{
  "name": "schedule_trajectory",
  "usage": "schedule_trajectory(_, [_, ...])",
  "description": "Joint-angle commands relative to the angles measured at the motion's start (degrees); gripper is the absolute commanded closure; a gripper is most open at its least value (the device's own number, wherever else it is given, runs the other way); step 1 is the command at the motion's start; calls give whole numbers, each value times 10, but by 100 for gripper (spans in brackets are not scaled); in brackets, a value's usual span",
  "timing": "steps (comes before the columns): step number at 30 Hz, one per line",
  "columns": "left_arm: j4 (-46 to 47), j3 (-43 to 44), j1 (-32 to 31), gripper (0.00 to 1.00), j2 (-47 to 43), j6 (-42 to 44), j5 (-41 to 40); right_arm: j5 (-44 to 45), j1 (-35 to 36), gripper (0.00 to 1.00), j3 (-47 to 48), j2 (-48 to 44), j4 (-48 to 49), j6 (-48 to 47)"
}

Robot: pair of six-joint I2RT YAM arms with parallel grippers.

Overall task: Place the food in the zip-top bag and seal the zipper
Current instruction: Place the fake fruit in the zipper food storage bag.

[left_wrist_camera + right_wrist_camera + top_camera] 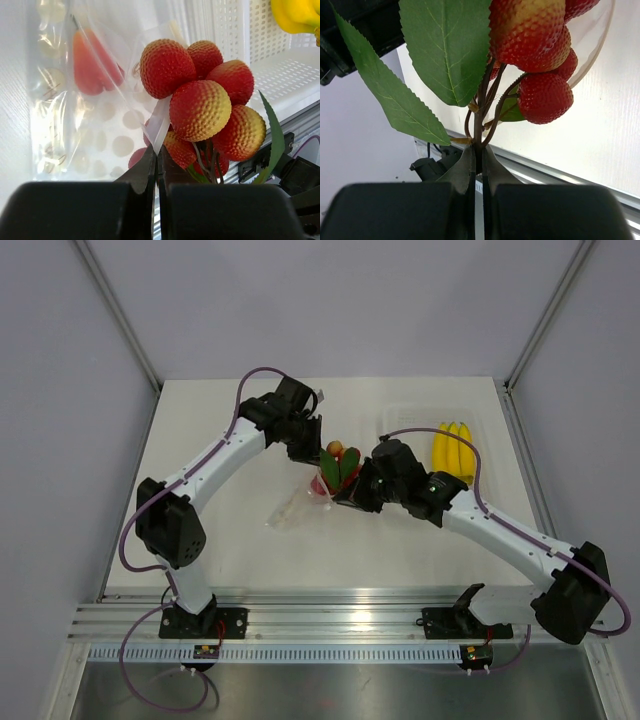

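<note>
Both clamped shut: grips the clear edge of the zip-top bag in the left claw, pinches the stem of the lychee cluster in the right claw, holds the fruit just beside that edge. Leaves the bananas lying in the clear tray on the tabletop, well apart.

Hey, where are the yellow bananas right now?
In the top view the bananas lie in the clear tray on the far right side, to the right of the lychee cluster.
</note>
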Motion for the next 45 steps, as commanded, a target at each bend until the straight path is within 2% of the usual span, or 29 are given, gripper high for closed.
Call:
schedule_trajectory(1, [29, 3, 5, 100, -30, 3, 22, -32, 7, 100, 0, -20, -2, -10])
schedule_trajectory(7, [24, 4, 9, 100, -29, 10, 20, -54, 10, 100, 13, -28, -12, -26])
schedule_trajectory(12, [22, 2, 13, 100, -18, 11, 23, 12, 12, 100, 20, -74, -40, -35])
schedule_trajectory(15, [23, -1, 12, 100, -10, 7, 33, 18, 12, 100, 28, -87, -45, -43])
schedule_trajectory(29, [38, -8, 13, 100, -12, 3, 59, -35, 12, 100, 30, -39, -11, -61])
schedule_trajectory(38, [44, -18, 13, 100, -32, 13, 84, -65, 4, 100, 95, 63, 16, -116])
schedule_trajectory(45, [39, -13, 13, 100, -47, 18, 95, -99, -26, 100, 62, 99, 76, -110])
